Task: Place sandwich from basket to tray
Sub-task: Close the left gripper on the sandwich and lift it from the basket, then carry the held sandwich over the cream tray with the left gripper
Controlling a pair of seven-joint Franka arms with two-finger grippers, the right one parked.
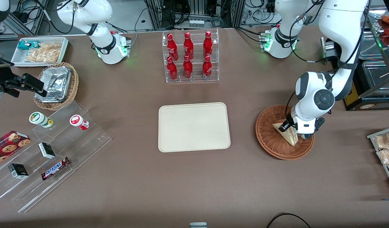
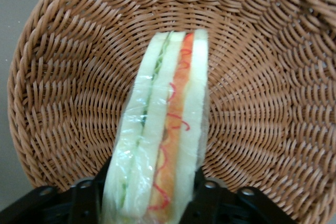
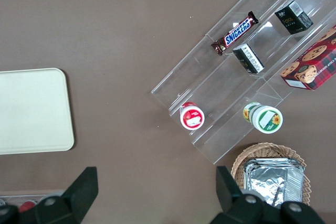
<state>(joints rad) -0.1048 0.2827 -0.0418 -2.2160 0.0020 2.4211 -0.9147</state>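
Note:
The sandwich (image 1: 288, 135) is a plastic-wrapped wedge of white bread with orange-red and green filling. It stands on its edge in the round reddish-brown wicker basket (image 1: 272, 144) toward the working arm's end of the table. My left gripper (image 1: 288, 127) is down in the basket, with its black fingers (image 2: 84, 200) pressed on both flat faces of the sandwich (image 2: 168, 124). The basket weave (image 2: 262, 103) fills the wrist view around it. The cream-beige tray (image 1: 194, 126) lies bare at the table's middle, beside the basket.
A clear rack of red bottles (image 1: 189, 57) stands farther from the front camera than the tray. Trays of bagged snacks (image 1: 384, 148) lie at the working arm's table edge. A clear stepped stand with snacks (image 1: 48, 152) and a tan basket of foil containers (image 1: 56, 85) sit toward the parked arm's end.

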